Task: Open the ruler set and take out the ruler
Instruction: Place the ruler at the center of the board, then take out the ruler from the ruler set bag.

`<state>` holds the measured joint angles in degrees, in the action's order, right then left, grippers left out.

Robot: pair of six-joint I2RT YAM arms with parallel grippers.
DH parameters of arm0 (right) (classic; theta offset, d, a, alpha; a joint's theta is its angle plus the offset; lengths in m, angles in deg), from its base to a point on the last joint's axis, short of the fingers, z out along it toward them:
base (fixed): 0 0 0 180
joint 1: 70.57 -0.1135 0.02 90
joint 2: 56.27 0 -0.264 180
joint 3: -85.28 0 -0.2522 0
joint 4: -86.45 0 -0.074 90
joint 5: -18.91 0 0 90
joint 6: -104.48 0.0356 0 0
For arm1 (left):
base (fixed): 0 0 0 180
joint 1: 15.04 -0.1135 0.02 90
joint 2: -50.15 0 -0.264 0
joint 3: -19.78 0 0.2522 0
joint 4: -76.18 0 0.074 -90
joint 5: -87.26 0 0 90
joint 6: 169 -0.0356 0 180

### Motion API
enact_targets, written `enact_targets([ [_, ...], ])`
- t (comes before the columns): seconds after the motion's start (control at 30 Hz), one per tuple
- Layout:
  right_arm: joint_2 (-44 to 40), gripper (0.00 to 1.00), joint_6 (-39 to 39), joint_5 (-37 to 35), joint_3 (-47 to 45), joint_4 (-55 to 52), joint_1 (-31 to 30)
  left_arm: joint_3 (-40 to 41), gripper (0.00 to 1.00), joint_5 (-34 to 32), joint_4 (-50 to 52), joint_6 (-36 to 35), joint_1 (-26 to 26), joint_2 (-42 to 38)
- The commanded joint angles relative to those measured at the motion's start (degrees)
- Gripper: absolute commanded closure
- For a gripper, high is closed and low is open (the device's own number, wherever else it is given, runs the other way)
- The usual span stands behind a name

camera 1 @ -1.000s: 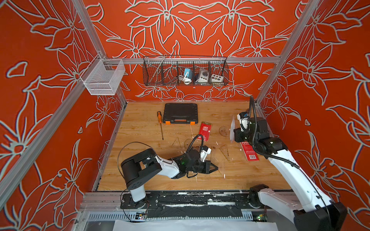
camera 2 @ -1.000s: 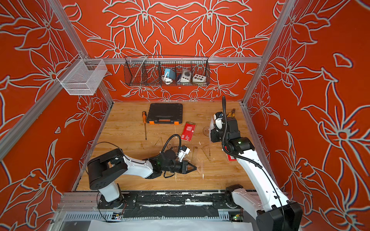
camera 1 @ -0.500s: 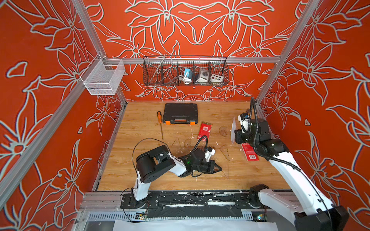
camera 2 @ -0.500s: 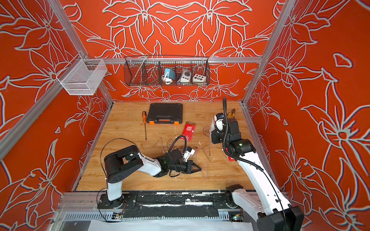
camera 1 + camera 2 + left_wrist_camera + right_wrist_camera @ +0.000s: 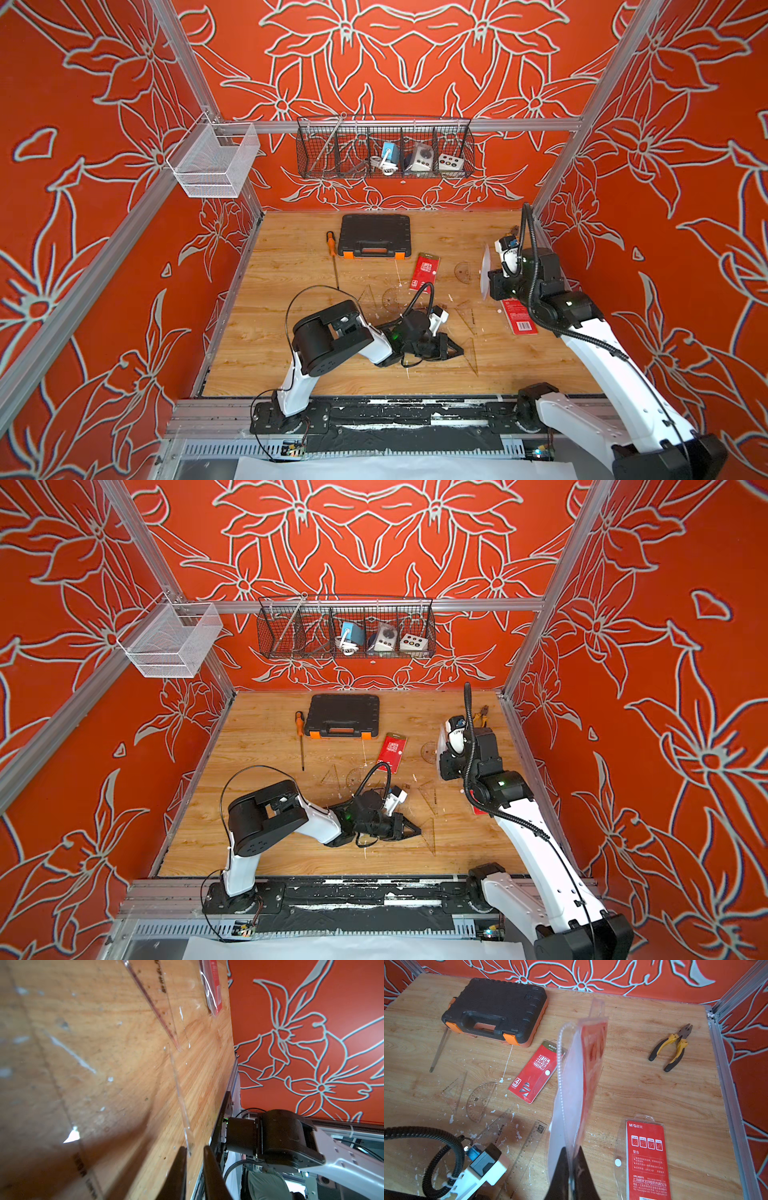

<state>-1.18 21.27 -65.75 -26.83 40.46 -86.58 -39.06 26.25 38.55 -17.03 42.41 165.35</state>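
My right gripper [image 5: 571,1149] is shut on the lower edge of a clear ruler set pouch [image 5: 571,1084] with a red card inside. It holds the pouch upright above the table's right side, as both top views show [image 5: 484,270] [image 5: 439,746]. My left gripper [image 5: 193,1148] lies low over the front middle of the table [image 5: 461,352]. Its jaws stand a little apart, and the end of a clear ruler [image 5: 179,1095] sits at their tips, against one finger. That ruler lies flat on the wood [image 5: 473,353].
A red ruler set pack [image 5: 427,271] lies mid-table and another [image 5: 646,1157] under my right arm. Clear protractors [image 5: 479,1101] and a straight ruler [image 5: 529,1142] lie loose. A black tool case [image 5: 374,235], a screwdriver [image 5: 332,257] and pliers [image 5: 672,1047] sit at the back.
My left gripper has come down and moved a little to the right, and its jaws have parted slightly. The right arm and its pouch have stayed in place.
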Motion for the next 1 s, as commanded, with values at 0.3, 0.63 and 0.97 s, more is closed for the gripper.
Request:
enact_targets([
  [0.3,-1.7,1.0,-0.9,-1.7,-0.8,-1.4,0.4,-0.2,0.76,-4.7,6.9,-4.8,0.3,-5.4],
  [0.63,-1.6,1.0,-1.2,3.1,-0.4,-1.1,0.3,-8.0,0.74,-21.2,26.0,-21.9,0.5,-19.7],
  [0.97,-0.3,1.0,-0.1,10.9,0.4,0.5,0.3,-19.6,0.94,-29.6,32.1,-31.0,0.5,-21.0],
])
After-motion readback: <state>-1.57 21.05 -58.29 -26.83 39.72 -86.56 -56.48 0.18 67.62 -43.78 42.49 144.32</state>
